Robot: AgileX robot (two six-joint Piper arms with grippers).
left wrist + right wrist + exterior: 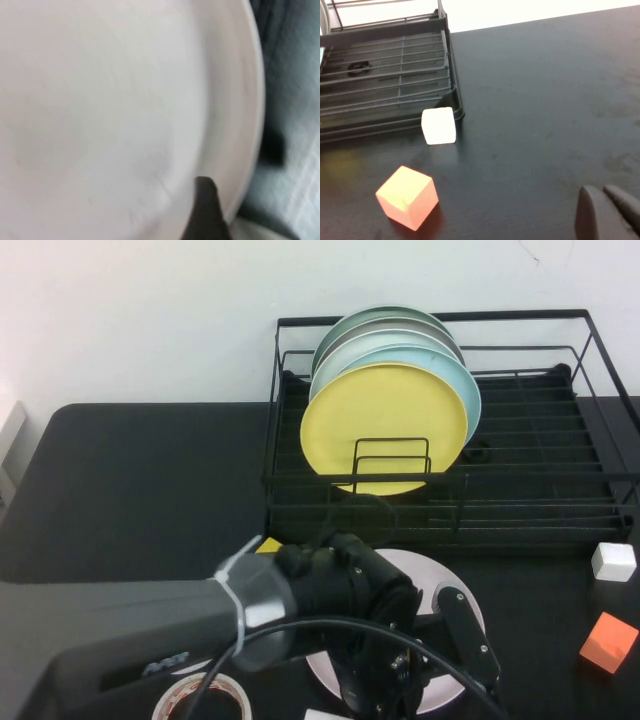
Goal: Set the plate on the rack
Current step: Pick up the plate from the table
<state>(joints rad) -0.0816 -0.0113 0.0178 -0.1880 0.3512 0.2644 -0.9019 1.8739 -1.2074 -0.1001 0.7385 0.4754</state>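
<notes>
Grey left arm (pixel 110 635), black cabled claw (pixel 400 680).

We note the plate (pixel 452 590) lying on the table (pixel 140 480) before the rack (pixel 520 420); left gripper (pixel 400 680) above it; right gripper (pixel 607 212) over the table's right side.

Glossy round yellow plate (pixel 385 427) stands upright at the front of a stack, light blue plate (pixel 462 390) right behind it, grey-green ones further back. Over on the right of the black tabletop (pixel 140 490), a small white cube (pixel 613 561) and, nearer, an orange cube (pixel 608 642). Red-rimmed tape roll (pixel 208 700) sits at the near edge.
</notes>
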